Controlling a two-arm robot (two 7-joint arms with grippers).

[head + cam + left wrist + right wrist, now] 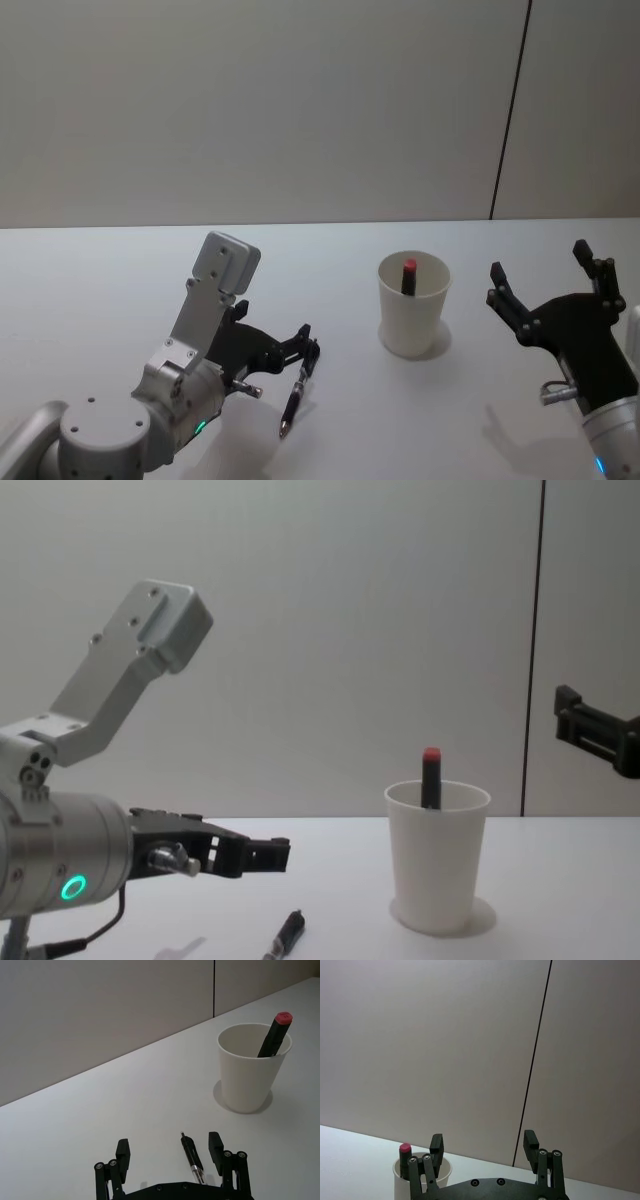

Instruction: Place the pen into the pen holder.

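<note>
A dark pen [291, 402] lies flat on the white table, left of the pen holder [413, 310], a white paper cup. My left gripper [283, 366] hovers open just above the pen. In the left wrist view the pen [193, 1161] sits between the fingers, close to one fingertip [215, 1142], with the gripper [169, 1146] spread wide. From the chest, the left gripper [266, 854] hangs above the pen [284, 935]. A black marker with a red cap [409, 275] stands in the cup [437, 865]. My right gripper [540, 262] is open, raised to the right of the cup.
The table [120, 290] is bare around the cup and pen. A grey wall with a dark vertical seam [510, 110] stands behind. The left arm's grey link [130, 670] rises above the left gripper.
</note>
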